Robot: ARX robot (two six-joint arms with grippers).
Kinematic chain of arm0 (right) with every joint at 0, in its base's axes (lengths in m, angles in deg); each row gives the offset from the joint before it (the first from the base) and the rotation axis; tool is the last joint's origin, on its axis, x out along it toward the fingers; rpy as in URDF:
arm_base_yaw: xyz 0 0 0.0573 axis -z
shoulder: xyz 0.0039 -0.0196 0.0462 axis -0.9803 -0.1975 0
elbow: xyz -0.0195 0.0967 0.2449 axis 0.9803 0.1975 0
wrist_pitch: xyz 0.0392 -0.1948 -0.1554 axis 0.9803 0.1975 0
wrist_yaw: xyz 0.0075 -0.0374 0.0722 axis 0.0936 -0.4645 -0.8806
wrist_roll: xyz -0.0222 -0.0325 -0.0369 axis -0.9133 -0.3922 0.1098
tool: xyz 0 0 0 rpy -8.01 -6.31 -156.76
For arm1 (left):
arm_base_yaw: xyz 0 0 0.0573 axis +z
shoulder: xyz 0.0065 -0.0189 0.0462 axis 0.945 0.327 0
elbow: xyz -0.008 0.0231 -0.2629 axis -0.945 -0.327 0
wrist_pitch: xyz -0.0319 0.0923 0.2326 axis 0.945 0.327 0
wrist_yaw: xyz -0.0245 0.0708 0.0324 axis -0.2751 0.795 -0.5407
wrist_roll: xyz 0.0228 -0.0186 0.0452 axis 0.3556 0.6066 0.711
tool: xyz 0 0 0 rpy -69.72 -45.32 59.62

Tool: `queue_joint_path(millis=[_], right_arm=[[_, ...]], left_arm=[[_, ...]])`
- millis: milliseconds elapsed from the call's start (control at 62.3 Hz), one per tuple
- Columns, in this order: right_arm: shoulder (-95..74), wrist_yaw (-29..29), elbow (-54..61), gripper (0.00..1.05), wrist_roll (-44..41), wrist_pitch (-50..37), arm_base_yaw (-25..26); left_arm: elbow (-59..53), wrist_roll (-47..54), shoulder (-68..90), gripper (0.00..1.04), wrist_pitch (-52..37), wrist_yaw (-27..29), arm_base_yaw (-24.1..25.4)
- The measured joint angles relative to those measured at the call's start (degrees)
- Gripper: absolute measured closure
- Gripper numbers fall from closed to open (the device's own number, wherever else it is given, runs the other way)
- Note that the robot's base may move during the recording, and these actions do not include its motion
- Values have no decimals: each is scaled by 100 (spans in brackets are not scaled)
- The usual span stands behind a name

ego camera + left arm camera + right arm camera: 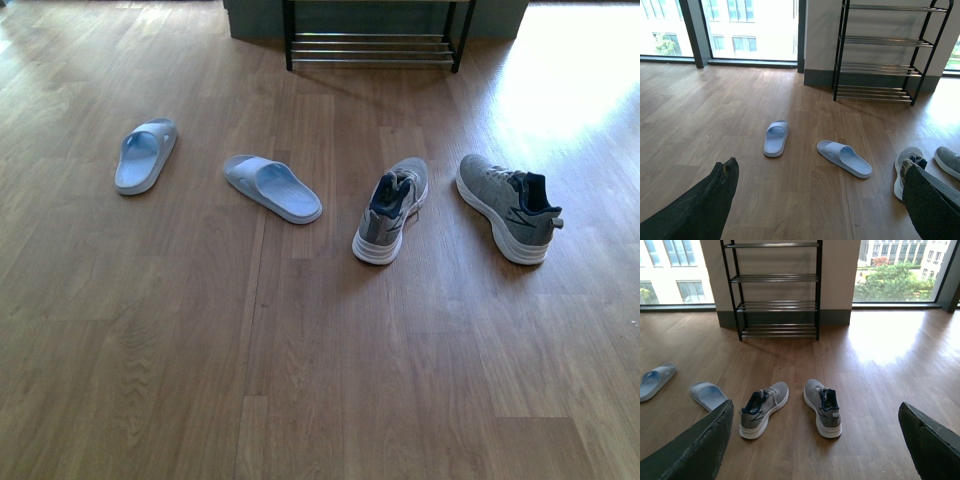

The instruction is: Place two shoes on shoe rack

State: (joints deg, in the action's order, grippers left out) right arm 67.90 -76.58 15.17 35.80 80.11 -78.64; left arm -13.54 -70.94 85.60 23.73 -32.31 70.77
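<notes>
Wood floor [150, 350], tall windows [755, 30], green trees [890, 285] outside.

Front view crops the shoe rack [370, 47] above its lowest shelf.

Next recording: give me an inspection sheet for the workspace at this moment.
Surface: wood floor, with a bright patch of sun at the far right.
Job's things: grey sneakers stand apart on the floor, heels toward the robot. The pale blue slides lie apart to their left. The shoe rack stands against the wall with its shelves bare.
Clutter: nothing seen.
Grippers: left pincer is open and empty. Right pincer is open and empty. Both hang above the floor.
Cables: nothing seen.
Surroundings: grey wall behind the rack, with tall windows on either side showing buildings and trees outside.
</notes>
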Motion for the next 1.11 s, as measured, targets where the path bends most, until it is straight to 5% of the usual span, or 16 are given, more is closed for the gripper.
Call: queue_joint_path(millis=[1108], right_arm=[[0,0,0,9,0,0,0]], left_arm=[[0,0,0,9,0,0,0]])
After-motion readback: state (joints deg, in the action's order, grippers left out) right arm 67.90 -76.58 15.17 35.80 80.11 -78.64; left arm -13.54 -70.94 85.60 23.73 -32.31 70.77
